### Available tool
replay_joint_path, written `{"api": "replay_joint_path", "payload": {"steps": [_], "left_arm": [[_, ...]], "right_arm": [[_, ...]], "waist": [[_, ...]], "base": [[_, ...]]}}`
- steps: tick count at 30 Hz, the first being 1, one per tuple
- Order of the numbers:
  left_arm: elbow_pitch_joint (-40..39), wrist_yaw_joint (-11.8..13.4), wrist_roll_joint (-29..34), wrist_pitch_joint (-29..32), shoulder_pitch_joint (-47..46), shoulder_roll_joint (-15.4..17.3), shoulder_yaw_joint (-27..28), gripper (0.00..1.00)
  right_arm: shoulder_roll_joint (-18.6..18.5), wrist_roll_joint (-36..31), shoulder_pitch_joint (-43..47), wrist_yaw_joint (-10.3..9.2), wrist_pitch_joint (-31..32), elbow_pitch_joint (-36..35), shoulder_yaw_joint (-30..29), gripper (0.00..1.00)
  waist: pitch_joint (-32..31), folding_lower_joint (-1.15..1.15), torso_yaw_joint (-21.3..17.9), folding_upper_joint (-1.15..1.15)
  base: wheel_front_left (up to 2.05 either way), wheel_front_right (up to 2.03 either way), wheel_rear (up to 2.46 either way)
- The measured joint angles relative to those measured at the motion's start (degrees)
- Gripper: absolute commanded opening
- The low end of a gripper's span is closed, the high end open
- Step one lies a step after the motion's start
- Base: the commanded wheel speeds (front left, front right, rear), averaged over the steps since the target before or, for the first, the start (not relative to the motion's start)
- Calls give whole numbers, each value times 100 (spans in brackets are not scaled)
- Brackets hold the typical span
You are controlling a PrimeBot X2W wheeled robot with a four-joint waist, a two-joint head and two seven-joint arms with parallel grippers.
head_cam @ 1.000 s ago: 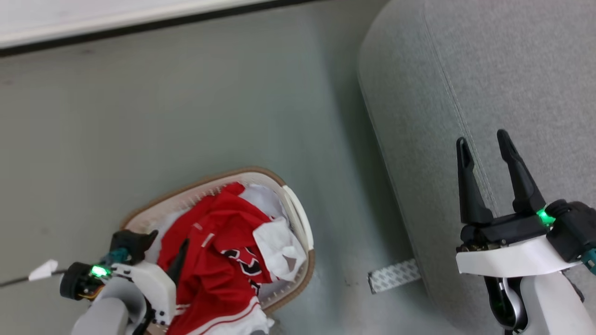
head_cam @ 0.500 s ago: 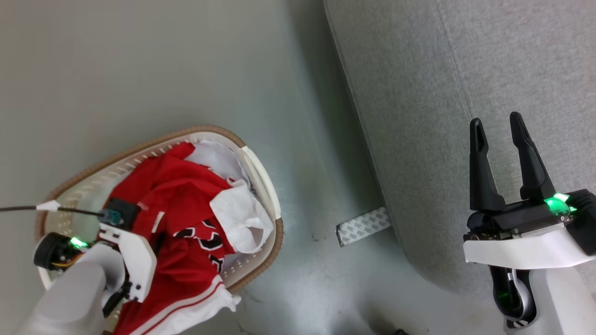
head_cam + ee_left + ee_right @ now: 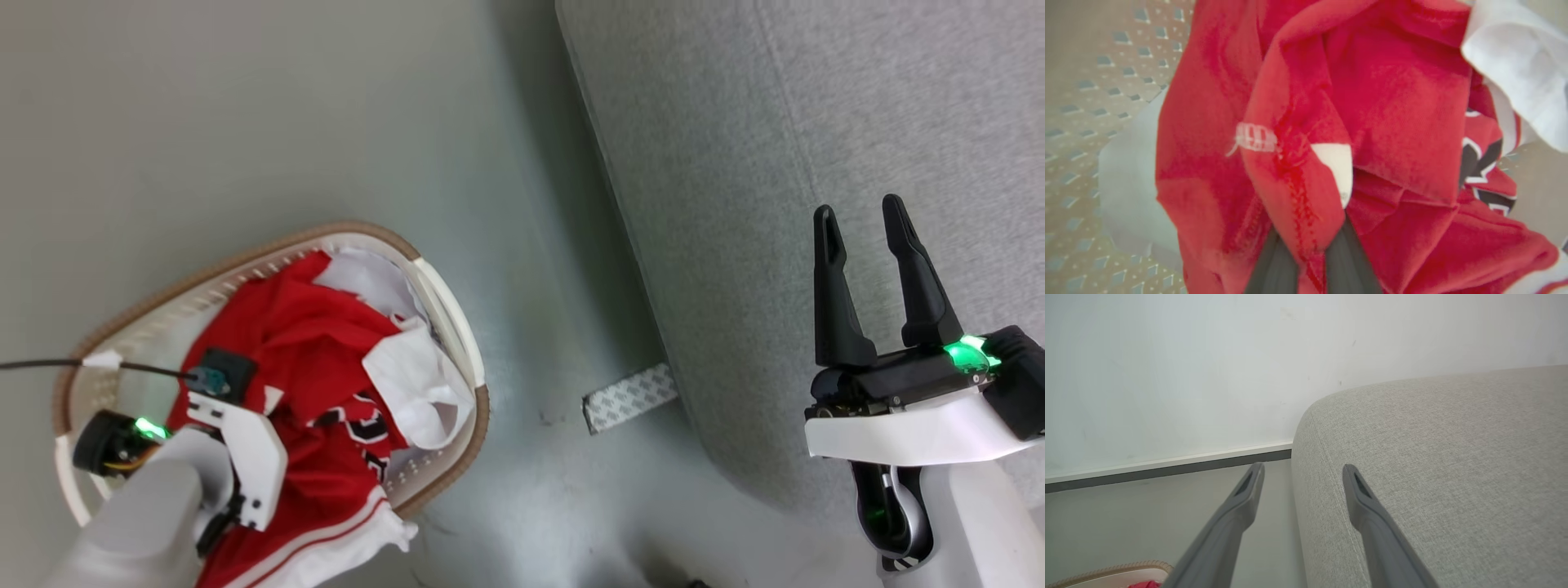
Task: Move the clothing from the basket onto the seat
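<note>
The clothing (image 3: 326, 351), a bright red garment with white striped trim and black-and-white lettering, lies crumpled in the oval cream basket (image 3: 269, 249) on the floor at the lower left. My left gripper (image 3: 1310, 234) reaches down into the basket and is shut on a fold of the red clothing (image 3: 1392, 102) beside its small white label. In the head view its white wrist housing (image 3: 245, 453) covers the fingers. My right gripper (image 3: 858, 211) hangs open and empty above the light grey seat (image 3: 816, 106), near its left edge (image 3: 1323, 465).
White cloth (image 3: 416, 392) lies against the red garment at the basket's right side, and pale cloth (image 3: 1126, 183) lies under it. A grey patterned strip (image 3: 629, 398) sticks to the floor by the seat's base. A black cable (image 3: 49, 365) crosses the basket's left rim. A white wall and dark baseboard (image 3: 1167, 467) stand beyond.
The head camera has tilted, shifting the whole picture. My left gripper went from the basket's rim down onto the red clothing and shut on a fold. The right gripper stays open.
</note>
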Motion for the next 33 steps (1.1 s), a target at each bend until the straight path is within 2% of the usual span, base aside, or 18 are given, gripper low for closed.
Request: {"api": "replay_joint_path", "payload": {"steps": [3, 9, 14, 17, 23, 29, 33], "left_arm": [[92, 0, -121, -219, 73, -156, -54, 0], [78, 0, -773, -723, 387, -645, -18, 0], [-38, 1, -1128, -1090, 655, -822, -125, 0], [-261, 0, -1393, -1266, 832, -892, -199, 0], [-756, 0, -1514, -1422, 1014, -924, -236, 0], [-1446, 2, -1615, -1447, 1140, -882, 25, 0], [-2061, 136, -1383, -1456, 1141, -786, 246, 0]], "right_arm": [[2, -112, 1, 0, 0, 59, -14, 100], [3, -408, 62, 0, 0, 265, -88, 100], [8, -622, 196, 0, 0, 475, -51, 100], [8, -733, 415, 0, 0, 657, -63, 100], [5, -849, 705, 0, 0, 859, -99, 100], [5, -866, 941, 0, 0, 968, -89, 100], [7, -853, 1066, 0, 0, 1027, -40, 100]], "waist": [[-237, 0, 59, 0], [-922, -1, 259, 0], [-1605, -1, 489, 0], [-2166, -1, 702, 0], [-2945, -2, 1089, 0], [-3584, -2, 1504, 0], [-3922, -2, 1762, 0]], "base": [[0, 0, 0], [0, 0, 0], [0, 0, 0], [0, 0, 0], [0, 0, 0], [0, 0, 0], [0, 0, 0]]}}
